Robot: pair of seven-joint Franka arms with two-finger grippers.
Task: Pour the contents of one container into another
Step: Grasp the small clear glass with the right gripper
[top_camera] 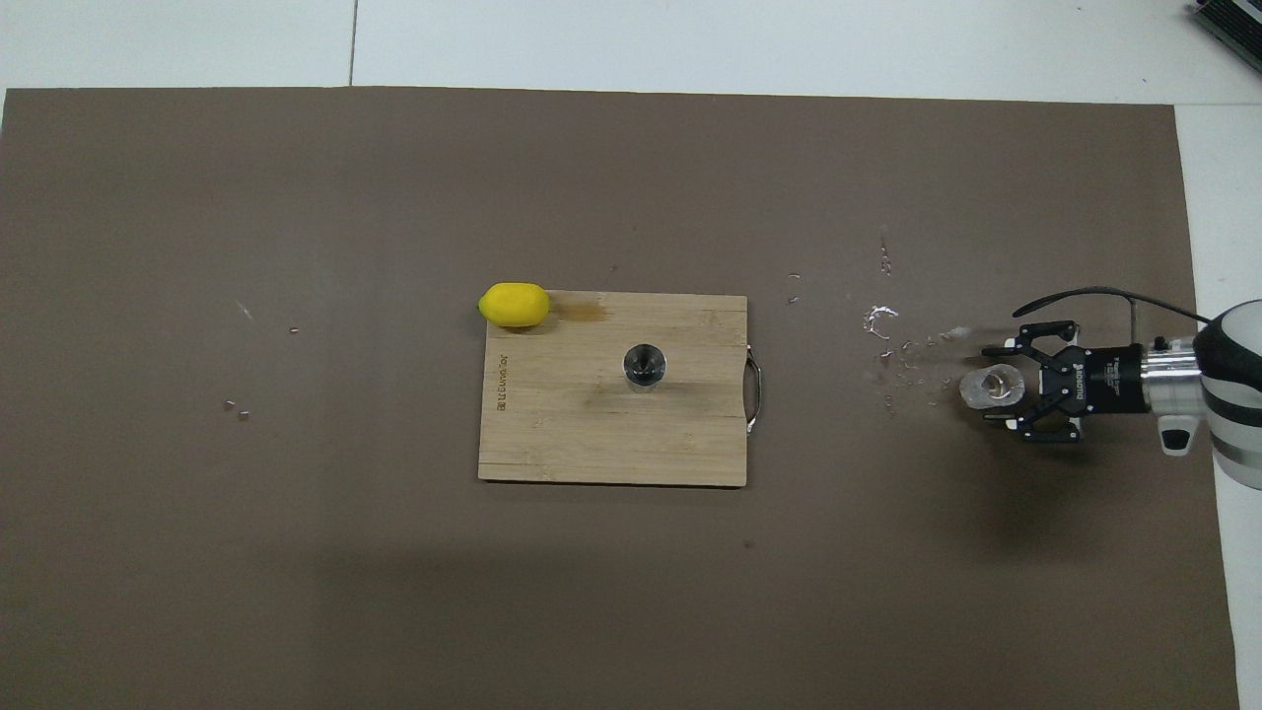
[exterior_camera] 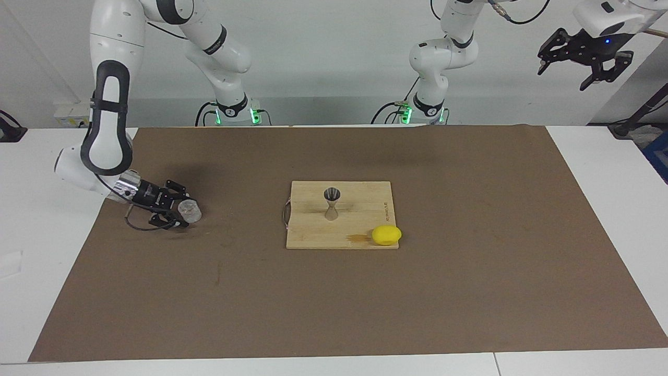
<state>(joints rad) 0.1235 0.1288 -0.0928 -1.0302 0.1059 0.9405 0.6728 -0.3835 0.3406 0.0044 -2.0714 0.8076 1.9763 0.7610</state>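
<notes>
The small clear glass cup (exterior_camera: 191,210) (top_camera: 998,385) stands on the brown mat toward the right arm's end of the table. My right gripper (exterior_camera: 182,211) (top_camera: 989,386) is low and slants down, open, one finger on each side of the cup; whether the fingers touch the glass I cannot tell. The silvery hourglass jigger (exterior_camera: 332,203) (top_camera: 643,366) stands upright in the middle of the wooden cutting board (exterior_camera: 313,232) (top_camera: 592,449). My left gripper (exterior_camera: 583,49) hangs open high in the air off the left arm's end of the table, out of the overhead view.
A yellow lemon (exterior_camera: 386,235) (top_camera: 514,305) rests at the board's corner farthest from the robots, toward the left arm's end. Wet droplets (top_camera: 882,320) speckle the mat between the cup and the board. The brown mat (exterior_camera: 469,292) covers most of the white table.
</notes>
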